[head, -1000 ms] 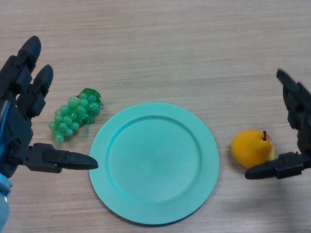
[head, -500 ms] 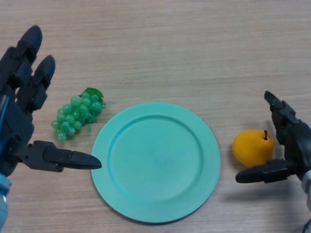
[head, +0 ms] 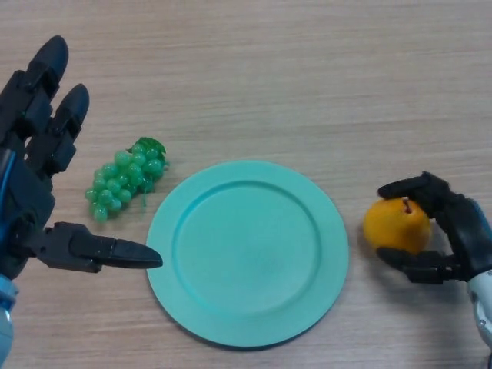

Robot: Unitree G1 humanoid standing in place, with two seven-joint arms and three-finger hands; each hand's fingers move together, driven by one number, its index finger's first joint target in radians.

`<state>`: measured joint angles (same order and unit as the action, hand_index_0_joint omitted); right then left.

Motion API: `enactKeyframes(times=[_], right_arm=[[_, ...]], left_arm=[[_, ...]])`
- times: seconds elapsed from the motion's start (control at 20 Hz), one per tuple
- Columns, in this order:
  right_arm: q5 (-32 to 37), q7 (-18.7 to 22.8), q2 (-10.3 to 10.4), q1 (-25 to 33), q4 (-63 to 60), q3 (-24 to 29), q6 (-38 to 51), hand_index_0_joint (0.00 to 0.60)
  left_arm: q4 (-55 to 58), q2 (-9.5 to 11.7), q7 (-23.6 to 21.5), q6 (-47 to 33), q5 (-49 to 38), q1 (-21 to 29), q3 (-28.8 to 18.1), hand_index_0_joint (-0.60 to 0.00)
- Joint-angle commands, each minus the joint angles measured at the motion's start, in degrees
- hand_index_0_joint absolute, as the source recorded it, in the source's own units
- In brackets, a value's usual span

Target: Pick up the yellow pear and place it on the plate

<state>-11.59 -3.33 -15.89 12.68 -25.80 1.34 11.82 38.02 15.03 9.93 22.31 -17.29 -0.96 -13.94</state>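
Right of the plate, the yellow pear sits clasped within the right hand's curled fingers.

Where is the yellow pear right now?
The pear sits on the table right of the plate, with the right hand curled round it.

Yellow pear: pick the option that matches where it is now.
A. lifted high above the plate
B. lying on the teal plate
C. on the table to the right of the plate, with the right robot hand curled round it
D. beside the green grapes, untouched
C: the yellow pear sits right of the teal plate, with the right robot hand curled round it.
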Motion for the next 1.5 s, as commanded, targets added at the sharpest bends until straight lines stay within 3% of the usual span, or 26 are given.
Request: enactKeyframes(times=[0.05,0.35,0.65,0.7,0.8,0.9,1.05,1.2,1.5], right_arm=[[1.23,0.64,-0.9,0.83,12.27,2.03,-0.52,0.6],[5.91,1.15,4.49,1.53,27.81,-5.06,-13.61,0.6],[5.44,11.56,5.0,3.18,21.7,-21.05,-7.95,0.6],[4.01,12.44,5.0,3.14,20.51,-21.93,-7.7,0.6],[2.91,10.34,5.0,2.27,19.97,-23.62,-10.55,0.6],[3.07,9.47,5.0,2.07,20.41,-23.78,-11.11,0.4],[5.62,7.15,5.01,1.32,25.19,-23.25,-15.99,0.0],[3.76,4.01,5.01,0.82,31.84,-19.24,-19.25,0.0],[6.63,-5.6,4.19,-4.87,53.94,-3.93,-26.37,0.0]], left_arm=[[3.03,0.74,-1.97,-6.72,-1.79,0.76,-2.56,0.0],[4.44,1.18,-0.08,-5.19,-0.72,0.08,-2.94,0.0],[6.51,1.59,2.68,-2.08,-1.35,-0.12,-4.8,0.0],[6.67,1.56,2.61,-1.64,-1.93,0.02,-5.12,0.0],[6.44,1.77,3.19,-2.44,-0.68,-0.13,-5.01,0.0],[6.1,1.7,3.48,-3.14,0.01,-0.19,-4.78,0.0],[5.62,1.48,4.33,-4.31,2.78,-0.09,-3.48,0.0],[4.17,0.81,4.39,-7.08,4.46,-0.46,-2.49,0.0],[4.51,1.32,2.97,-5.24,4.26,0.94,-1.18,0.0]])
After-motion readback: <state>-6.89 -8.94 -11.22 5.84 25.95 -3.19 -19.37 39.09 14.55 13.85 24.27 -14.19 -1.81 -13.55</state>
